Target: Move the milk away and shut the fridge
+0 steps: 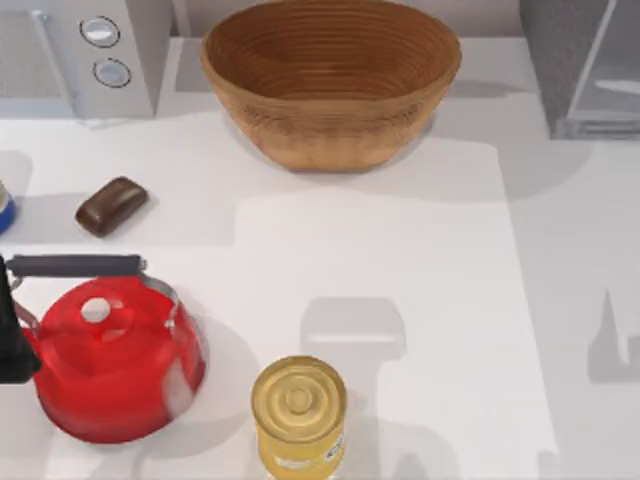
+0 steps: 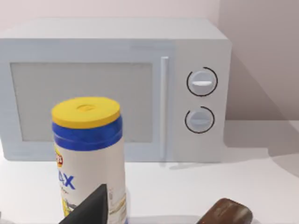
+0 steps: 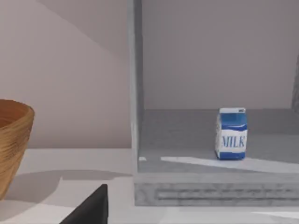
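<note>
- White tabletop (image 1: pixel 400 250) is seen from above in the top view, with a woven basket (image 1: pixel 330 80) at 12 o'clock, a light-grey appliance with two round knobs (image 1: pixel 80 55) at 11 o'clock and the fridge (image 1: pixel 585 65) at 1 o'clock, its door swung open.
- A brown bar (image 1: pixel 112 205) is placed at 9 o'clock, a red kettle (image 1: pixel 115 365) at 7 o'clock and a yellow can (image 1: pixel 298 412) with a gold lid at 6 o'clock.
- From the left wrist view, the knobbed appliance is faced, with a yellow-lidded canister (image 2: pixel 88 154) standing in front of it and the brown bar lying near it on the table. A dark finger (image 2: pixel 91 210) of the left gripper is seen at the frame's edge; whether its jaws are spread or pressed together cannot be told.
- From the right wrist view, the open fridge is faced, and the milk (image 3: pixel 231 134) is stood upright on its grey floor, near the front edge. The basket is seen beside the fridge. One dark finger (image 3: pixel 91 207) of the right gripper is shown; its jaw state cannot be told.
</note>
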Motion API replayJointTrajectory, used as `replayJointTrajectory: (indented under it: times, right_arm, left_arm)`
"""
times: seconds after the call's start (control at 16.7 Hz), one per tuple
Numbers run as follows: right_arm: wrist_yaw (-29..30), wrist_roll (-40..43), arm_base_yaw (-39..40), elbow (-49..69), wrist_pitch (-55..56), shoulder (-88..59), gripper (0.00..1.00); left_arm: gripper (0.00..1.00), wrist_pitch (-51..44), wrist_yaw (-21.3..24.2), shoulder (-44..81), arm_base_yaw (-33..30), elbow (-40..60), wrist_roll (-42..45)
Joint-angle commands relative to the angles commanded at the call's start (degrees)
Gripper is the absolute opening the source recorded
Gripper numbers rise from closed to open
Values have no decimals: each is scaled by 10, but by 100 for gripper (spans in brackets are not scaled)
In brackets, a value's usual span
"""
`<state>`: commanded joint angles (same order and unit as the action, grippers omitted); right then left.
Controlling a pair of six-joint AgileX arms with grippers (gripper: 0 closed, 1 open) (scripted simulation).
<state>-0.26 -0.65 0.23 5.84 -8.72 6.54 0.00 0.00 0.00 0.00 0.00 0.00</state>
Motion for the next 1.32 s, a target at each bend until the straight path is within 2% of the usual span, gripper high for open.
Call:
replayJointTrajectory:
  times: [0.3,0.78,1.08,1.32]
  right_arm:
    - [2,1,-3,80,-204,99,100]
    - [7,9,-8,198,-454,241,100]
    - [9,13,-10,275,-649,337,100]
    - [6,14,-8,317,-742,389,100]
  left_arm:
    - [100,0,0,0,0,0,0]
    - [100,0,0,0,0,0,0]
    - [100,0,0,0,0,0,0]
    - [100,0,0,0,0,0,0]
